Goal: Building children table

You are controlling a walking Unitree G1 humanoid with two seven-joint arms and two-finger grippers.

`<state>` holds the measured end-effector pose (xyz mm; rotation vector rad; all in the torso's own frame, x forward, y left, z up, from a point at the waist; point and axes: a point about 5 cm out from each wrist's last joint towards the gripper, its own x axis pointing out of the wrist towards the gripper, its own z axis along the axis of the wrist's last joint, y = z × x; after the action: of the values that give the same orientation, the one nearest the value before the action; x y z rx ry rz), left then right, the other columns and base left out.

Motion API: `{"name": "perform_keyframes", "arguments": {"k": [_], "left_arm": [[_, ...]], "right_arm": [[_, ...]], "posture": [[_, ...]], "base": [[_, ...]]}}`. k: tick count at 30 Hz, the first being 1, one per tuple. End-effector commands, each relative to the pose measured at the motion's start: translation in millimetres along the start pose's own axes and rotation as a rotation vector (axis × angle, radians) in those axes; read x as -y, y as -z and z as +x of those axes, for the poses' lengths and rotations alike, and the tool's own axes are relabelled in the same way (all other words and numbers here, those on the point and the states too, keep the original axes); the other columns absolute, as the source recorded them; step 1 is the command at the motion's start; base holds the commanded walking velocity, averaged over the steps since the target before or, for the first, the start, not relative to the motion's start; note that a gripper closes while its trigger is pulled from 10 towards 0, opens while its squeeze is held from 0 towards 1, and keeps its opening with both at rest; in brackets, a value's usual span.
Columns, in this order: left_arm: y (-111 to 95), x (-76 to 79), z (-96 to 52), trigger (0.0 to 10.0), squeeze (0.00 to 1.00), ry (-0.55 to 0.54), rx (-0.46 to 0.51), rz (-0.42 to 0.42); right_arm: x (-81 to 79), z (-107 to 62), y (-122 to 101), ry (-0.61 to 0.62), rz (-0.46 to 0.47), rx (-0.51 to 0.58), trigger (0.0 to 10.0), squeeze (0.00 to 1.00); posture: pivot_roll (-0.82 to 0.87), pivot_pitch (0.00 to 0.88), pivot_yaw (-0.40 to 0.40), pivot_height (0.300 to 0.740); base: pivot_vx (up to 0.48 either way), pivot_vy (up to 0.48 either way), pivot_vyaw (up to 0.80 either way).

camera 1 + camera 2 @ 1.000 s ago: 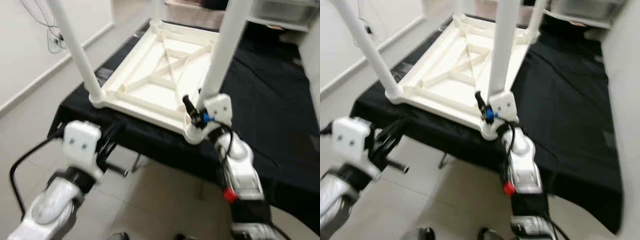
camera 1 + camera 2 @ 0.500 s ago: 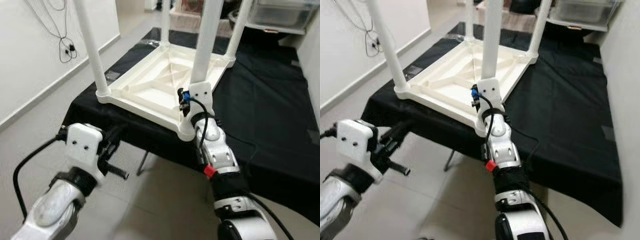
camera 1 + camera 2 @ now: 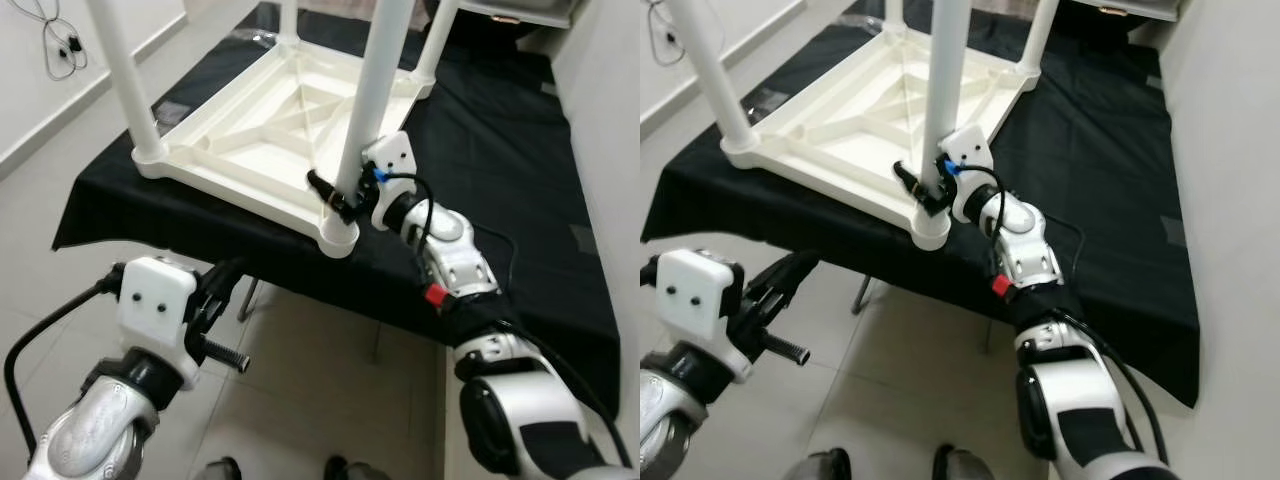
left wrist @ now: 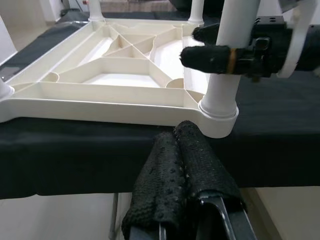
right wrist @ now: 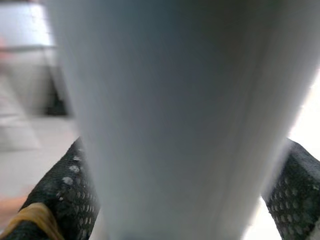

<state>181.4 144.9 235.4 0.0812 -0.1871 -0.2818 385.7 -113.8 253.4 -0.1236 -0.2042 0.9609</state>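
Note:
A white plastic children's table [image 3: 262,128] lies upside down on a black-covered surface, its legs pointing up. My right gripper [image 3: 338,196] is shut on the near right leg [image 3: 368,100] just above its corner socket; the right wrist view has that leg [image 5: 180,120] close up between my black fingers [image 5: 60,195]. My left gripper [image 4: 187,165] is out in front of the covered surface's front edge, shut with nothing in it, pointing at the same corner socket [image 4: 218,111]. Another leg [image 3: 125,80] stands at the near left corner.
The black cloth [image 3: 500,150] drapes over the front edge and runs to the right. A pale wall [image 3: 610,110] stands close on the right, and tiled floor [image 3: 330,400] lies in front. A cable [image 3: 62,40] hangs on the left wall.
The head camera has shifted, so the table sits more to the left and higher. My right gripper keeps its hold on the leg; my left arm has moved a short way at the same height.

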Motion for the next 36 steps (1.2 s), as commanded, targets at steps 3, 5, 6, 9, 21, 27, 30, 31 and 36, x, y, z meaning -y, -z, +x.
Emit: {"name": "perform_keyframes", "arguments": {"k": [3, 5, 6, 9, 21, 27, 30, 31, 36], "left_arm": [[1.1, 2.6, -5.3, 10.0, 0.0, -0.002, -0.015, -0.005], [2.1, 1.5, -6.8, 10.0, 0.0, -0.007, -0.021, 0.002], [2.1, 1.5, -6.8, 10.0, 0.0, -0.007, -0.021, 0.002], [4.2, -0.8, -10.8, 10.0, 0.0, -0.018, -0.029, 0.005], [10.7, -9.0, -23.2, 10.0, 0.0, -0.053, -0.068, 0.048], [10.6, -11.3, -24.4, 10.0, 0.0, -0.05, -0.075, 0.071], [8.7, -11.0, -21.9, 10.0, 0.0, -0.042, -0.067, 0.077], [8.0, -10.7, -20.9, 10.0, 0.0, -0.039, -0.063, 0.079], [4.3, -10.3, -17.6, 10.0, 0.0, -0.031, -0.04, 0.082]], "right_arm": [[-9.7, -8.6, -0.4, -0.371, 0.15, 0.03, 10.0, 0.0], [-12.6, -12.1, -0.4, -0.479, 0.177, 0.026, 10.0, 0.0], [-12.6, -12.1, -0.4, -0.479, 0.177, 0.026, 10.0, 0.0], [-15.3, -14.2, -4.2, -0.613, 0.221, 0.042, 10.0, 0.0], [-12.1, 3.9, -22.7, -0.587, 0.165, 0.213, 0.0, 0.0], [-3.2, -9.4, -22.3, -0.558, 0.157, 0.23, 0.0, 0.0], [6.5, -19.7, -19.5, -0.44, 0.108, 0.211, 0.0, 0.0], [10.7, -23.3, -18.3, -0.38, 0.087, 0.205, 0.0, 0.0], [37.0, -47.5, 16.7, 0.372, -0.226, -0.217, 0.0, 0.0]], "posture": [[0.19, 0.339, -0.118, 0.74], [0.21, 0.349, -0.119, 0.74], [0.21, 0.349, -0.119, 0.74], [0.24, 0.37, -0.11, 0.74], [0.29, 0.377, -0.107, 0.74], [0.27, 0.364, -0.102, 0.74], [0.24, 0.334, -0.101, 0.74], [0.24, 0.33, -0.101, 0.74], [0.23, 0.304, -0.125, 0.74]], "base": [[0.0, 0.0, 0.0], [0.0, 0.0, 0.0], [0.0, 0.0, 0.0], [0.0, 0.0, 0.0], [0.0, 0.0, 0.0], [0.0, 0.0, 0.0], [0.0, 0.0, 0.0], [0.0, 0.0, 0.0], [0.0, 0.0, 0.0]]}}
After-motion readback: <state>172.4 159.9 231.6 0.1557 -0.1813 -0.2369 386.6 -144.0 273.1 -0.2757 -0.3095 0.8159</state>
